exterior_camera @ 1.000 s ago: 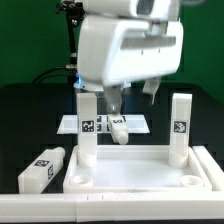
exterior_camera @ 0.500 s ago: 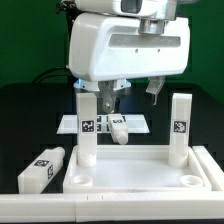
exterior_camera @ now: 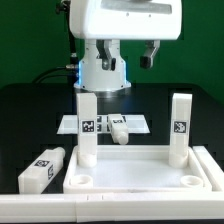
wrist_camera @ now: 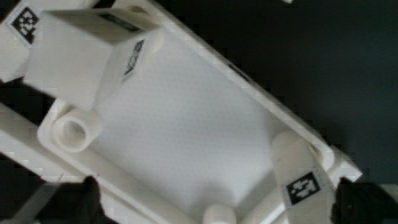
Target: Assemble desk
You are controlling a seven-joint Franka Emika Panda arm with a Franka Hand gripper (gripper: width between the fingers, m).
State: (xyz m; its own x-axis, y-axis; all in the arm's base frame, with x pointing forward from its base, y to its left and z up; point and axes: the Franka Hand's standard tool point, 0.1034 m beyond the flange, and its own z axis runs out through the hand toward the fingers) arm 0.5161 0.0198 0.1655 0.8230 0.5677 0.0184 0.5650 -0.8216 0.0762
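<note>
Height separates our gripper (exterior_camera: 128,58) from the work: it hangs well up, jaws spread wide and empty. Below it, as far as the exterior view tells, a loose leg (exterior_camera: 118,129) lies on the marker board (exterior_camera: 148,122), just behind the tabletop (exterior_camera: 135,170), its long axis seemingly running toward the camera. A second loose leg (exterior_camera: 42,168) lies beside the tabletop at the exterior view's left, farther off. We judge the nearer one the likelier pick.

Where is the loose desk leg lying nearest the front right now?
The loose leg lies on the black table at the exterior view's left, close beside the tabletop's front left corner, forward of the left upright leg.
</note>
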